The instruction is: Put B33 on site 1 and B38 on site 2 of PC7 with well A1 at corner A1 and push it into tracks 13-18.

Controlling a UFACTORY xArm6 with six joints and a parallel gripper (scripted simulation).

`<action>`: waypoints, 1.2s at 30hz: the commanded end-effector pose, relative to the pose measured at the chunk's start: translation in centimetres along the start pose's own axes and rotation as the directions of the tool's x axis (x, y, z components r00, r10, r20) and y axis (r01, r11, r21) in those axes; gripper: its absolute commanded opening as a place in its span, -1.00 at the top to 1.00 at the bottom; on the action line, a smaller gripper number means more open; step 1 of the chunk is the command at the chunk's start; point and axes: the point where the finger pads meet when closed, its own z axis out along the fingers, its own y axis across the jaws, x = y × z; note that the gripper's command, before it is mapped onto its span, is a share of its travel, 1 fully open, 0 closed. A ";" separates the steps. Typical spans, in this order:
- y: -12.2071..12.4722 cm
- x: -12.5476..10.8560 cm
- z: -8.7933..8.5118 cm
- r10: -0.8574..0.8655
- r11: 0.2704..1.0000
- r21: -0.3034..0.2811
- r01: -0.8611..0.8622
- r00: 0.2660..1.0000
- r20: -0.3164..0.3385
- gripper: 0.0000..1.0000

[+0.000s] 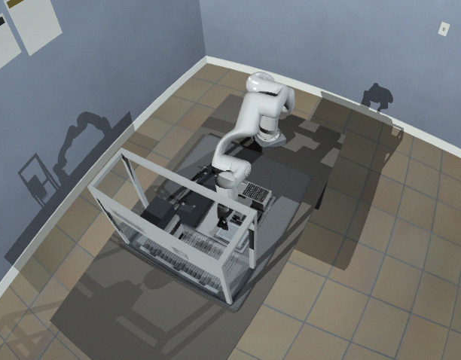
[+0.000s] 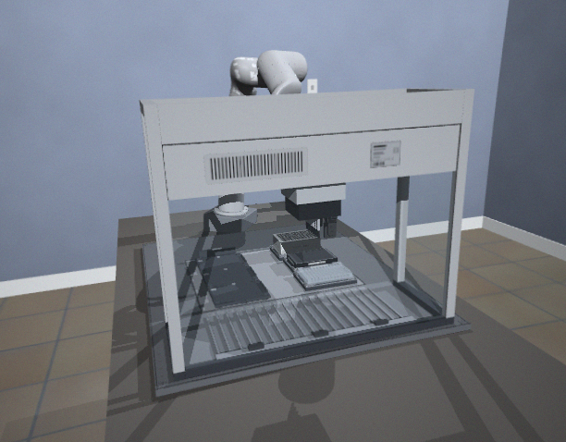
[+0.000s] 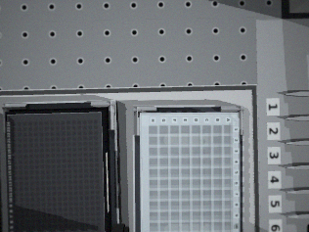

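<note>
Three plates in a row: one deep block [image 2: 293, 237], one dark plate [image 2: 312, 258], one pale plate [image 2: 324, 274]; one carrier [image 2: 236, 284].

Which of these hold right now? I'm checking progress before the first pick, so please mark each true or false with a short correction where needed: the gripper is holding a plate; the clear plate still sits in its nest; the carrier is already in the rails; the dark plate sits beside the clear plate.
1. The gripper is holding a plate. False: it is open and holds nothing.
2. The clear plate sits in its nest. True.
3. The carrier is in the rails. False: it lies on the apron before them.
4. The dark plate sits beside the clear plate. True.
</note>
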 end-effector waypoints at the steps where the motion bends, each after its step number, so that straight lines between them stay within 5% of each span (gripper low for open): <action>1: 0.3 0.4 -0.2 0.000 1.000 -0.006 0.000 1.000 0.001 -1.00; 13: 0.3 0.4 -0.2 0.000 1.000 -0.006 0.000 1.000 0.001 -1.00; 36: 0.4 0.4 3.3 0.000 1.000 -0.006 0.000 1.000 0.001 -1.00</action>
